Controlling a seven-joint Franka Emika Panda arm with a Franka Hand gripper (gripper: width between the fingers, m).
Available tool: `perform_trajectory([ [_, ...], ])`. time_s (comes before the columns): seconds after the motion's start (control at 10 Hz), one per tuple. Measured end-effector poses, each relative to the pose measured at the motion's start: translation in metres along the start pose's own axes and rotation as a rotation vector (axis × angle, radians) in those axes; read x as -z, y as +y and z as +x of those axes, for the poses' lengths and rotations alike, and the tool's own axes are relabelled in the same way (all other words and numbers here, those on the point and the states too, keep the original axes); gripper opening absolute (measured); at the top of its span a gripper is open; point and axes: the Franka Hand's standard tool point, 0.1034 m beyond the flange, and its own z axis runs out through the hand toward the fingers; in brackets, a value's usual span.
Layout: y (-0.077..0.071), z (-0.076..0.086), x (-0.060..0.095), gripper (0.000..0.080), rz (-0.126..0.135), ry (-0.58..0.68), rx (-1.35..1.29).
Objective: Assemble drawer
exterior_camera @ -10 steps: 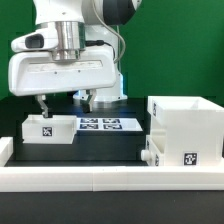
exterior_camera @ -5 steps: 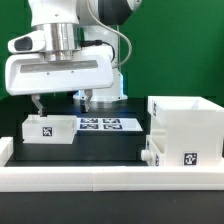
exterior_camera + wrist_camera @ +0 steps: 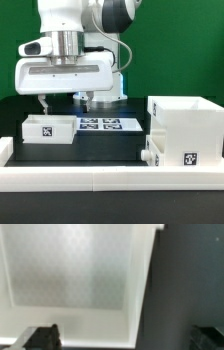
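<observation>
Our pincer (image 3: 64, 102) hangs wide and empty above the shallow white plastic tray (image 3: 50, 129) on the black tabletop (image 3: 110, 143). We should straddle one tray wall squarely before closing. The tall white boxy housing (image 3: 185, 125) stands well apart.

Bright, even light; blurry wrist view.

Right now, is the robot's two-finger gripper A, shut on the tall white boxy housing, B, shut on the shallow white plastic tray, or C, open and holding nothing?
C: the two-finger gripper hangs open above the shallow white plastic tray, fingers apart with nothing clamped between them.
</observation>
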Motion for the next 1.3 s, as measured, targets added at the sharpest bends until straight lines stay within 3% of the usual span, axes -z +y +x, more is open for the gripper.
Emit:
perform_trajectory([
  [0.3, 0.000, -0.001, -0.003, 0.0649, -0.004, 0.006, -0.003],
  [0.7, -0.010, -0.031, -0.027, 0.0649, -0.020, 0.006, 0.004],
  [1.1, -0.008, -0.041, -0.046, 0.0649, -0.039, 0.029, 0.012],
  [1.3, -0.009, -0.041, -0.048, 0.0649, -0.042, 0.034, 0.015],
])
